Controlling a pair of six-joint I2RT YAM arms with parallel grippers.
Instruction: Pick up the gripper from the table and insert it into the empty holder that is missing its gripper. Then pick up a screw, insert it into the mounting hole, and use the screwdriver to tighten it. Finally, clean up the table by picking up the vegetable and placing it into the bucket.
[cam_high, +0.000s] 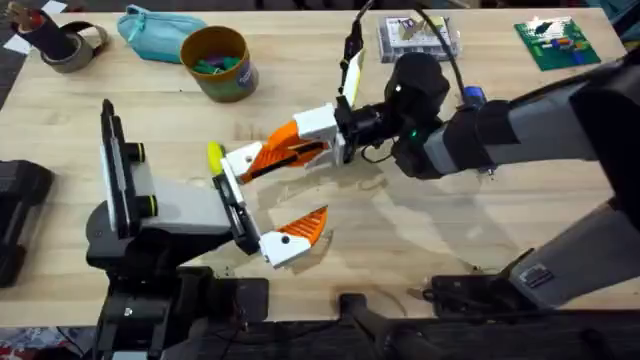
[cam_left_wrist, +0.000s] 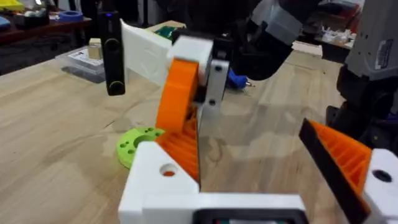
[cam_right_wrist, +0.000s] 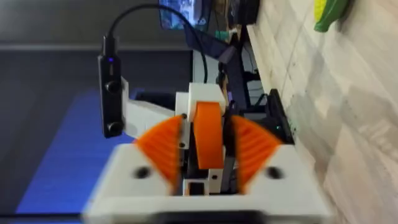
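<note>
My right gripper (cam_high: 290, 150) reaches in from the right and is opening around the gripper (cam_high: 265, 160), an orange ribbed wedge. In the right wrist view the wedge (cam_right_wrist: 208, 143) stands between my two orange pads (cam_right_wrist: 158, 149). Its lower end rests against the holder (cam_high: 238, 162), a white bracket (cam_left_wrist: 155, 180) with the yellow-green vegetable (cam_high: 215, 155) beside it. The holder is one side of my left gripper (cam_high: 275, 195), which stands open; the other side carries an orange finger (cam_left_wrist: 345, 158). The blue screwdriver (cam_high: 472, 97) lies behind the right arm. The yellow bucket (cam_high: 215, 62) stands at the back left. The vegetable is by my left gripper, and screws are too small to tell.
A teal pouch (cam_high: 160, 32) lies next to the bucket. A tape roll (cam_high: 70, 45) is at the far left corner. A clear box (cam_high: 418, 35) and a green board (cam_high: 555, 42) sit along the back edge. My grey and black left arm occupies the front left.
</note>
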